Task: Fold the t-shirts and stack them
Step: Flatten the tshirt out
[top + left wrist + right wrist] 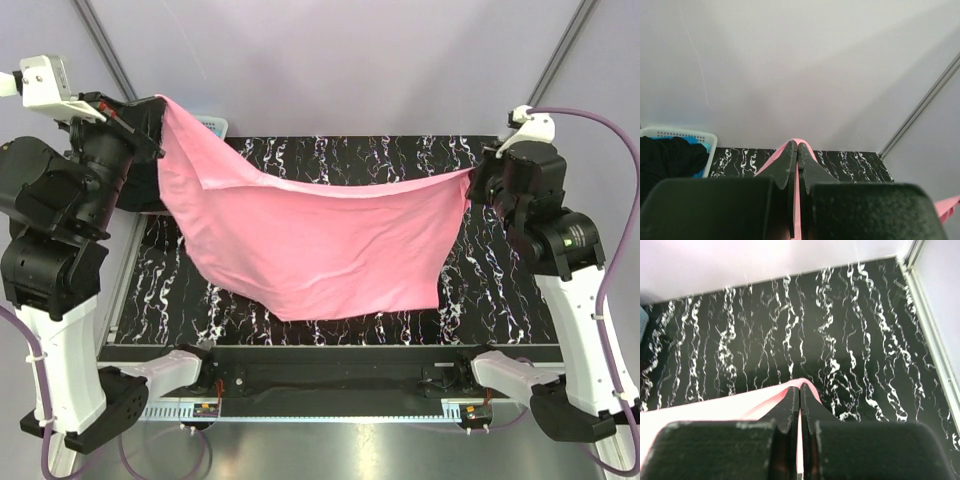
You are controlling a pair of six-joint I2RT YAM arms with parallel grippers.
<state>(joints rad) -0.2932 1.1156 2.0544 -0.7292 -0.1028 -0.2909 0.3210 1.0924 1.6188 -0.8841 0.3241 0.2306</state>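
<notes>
Now L gripper [797, 147] & R gripper [800, 389] both pinch pink shirt [320, 240] top edge, spread over table [490, 295].

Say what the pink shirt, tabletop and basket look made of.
Pink shirt: soft matte cloth; it sags and creases where it hangs. Tabletop: hard black surface with white marble-like veining, possibly printed laminate. Basket: pale slotted plastic, judging by its rigid perforated rim.
</notes>
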